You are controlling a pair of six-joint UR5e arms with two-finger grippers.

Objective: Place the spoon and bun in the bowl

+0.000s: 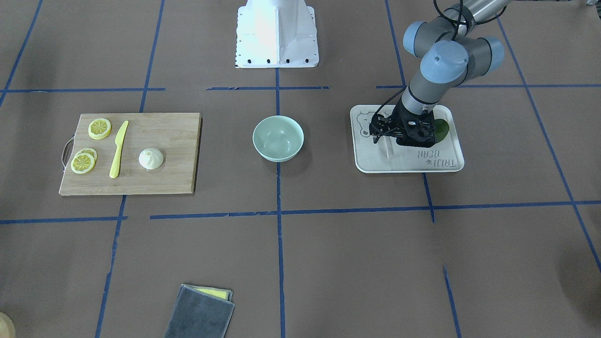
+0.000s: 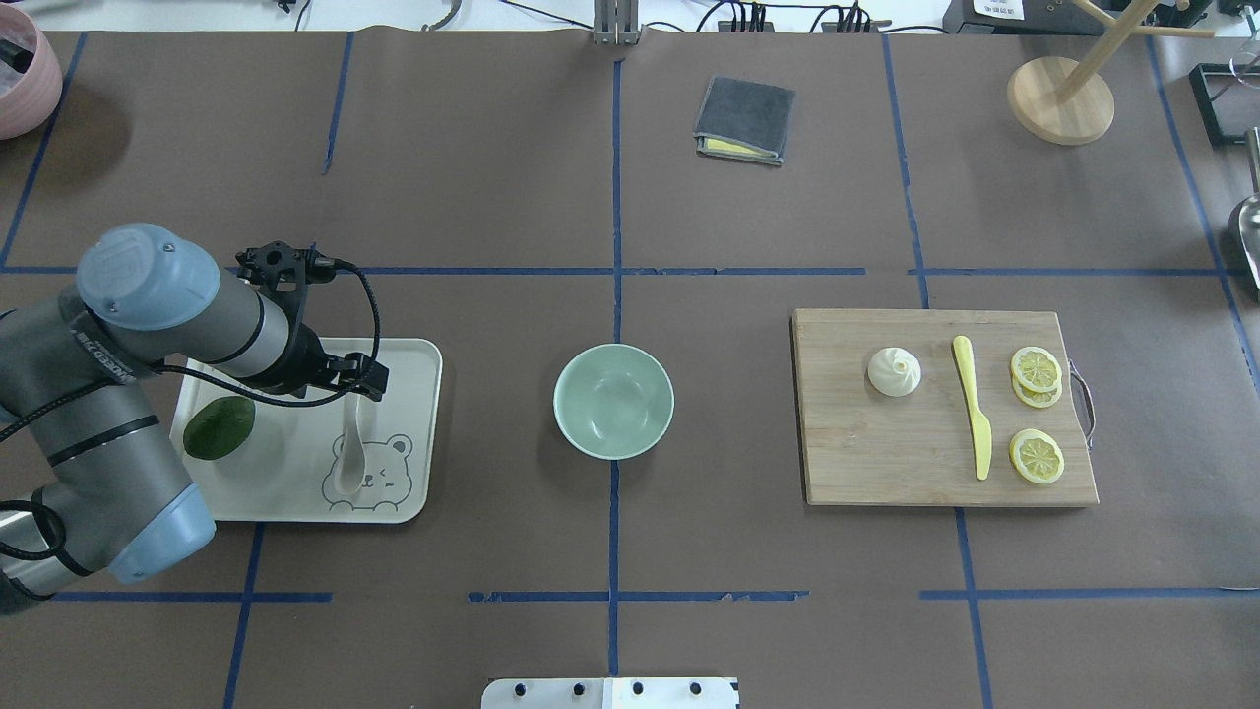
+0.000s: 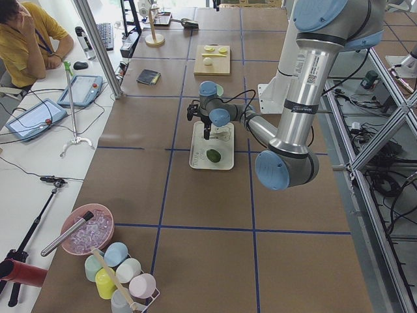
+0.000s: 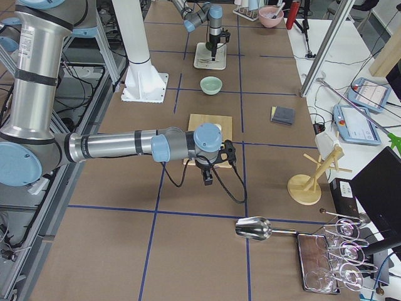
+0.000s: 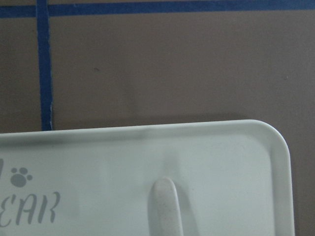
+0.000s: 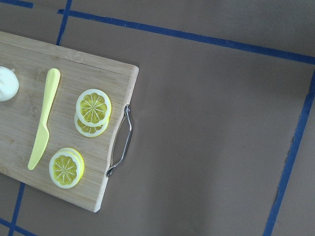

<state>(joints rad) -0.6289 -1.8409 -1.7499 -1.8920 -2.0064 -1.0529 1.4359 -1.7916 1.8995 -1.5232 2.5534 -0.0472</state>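
L gripper [image 2: 360, 388] low over spoon [image 2: 348, 455] handle on tray [image 2: 413, 394] (avocado [image 2: 219, 427] beside); can't tell if open. The bun [image 2: 894, 371] sits on cutting board [image 2: 886, 453], bowl [image 2: 568, 392] betw. tray & board. R gripper [image 4: 208, 174] past board's handle end, state unclear.

Glossy smooth bowl [image 2: 613, 401], speckled matt spoon [image 2: 348, 463], grained wooden board [image 2: 886, 453].

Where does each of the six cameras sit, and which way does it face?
Front-facing: across the table, facing the base; left arm over tray.
Overhead: behind the robot, looking forward and down; left arm, bowl.
Exterior left: table's left end; left arm near.
Exterior right: right end; right arm near.
Left wrist: down on spoon handle; no body.
Right wrist: down on cutting board; no body.
Front-facing, overhead share the bun.
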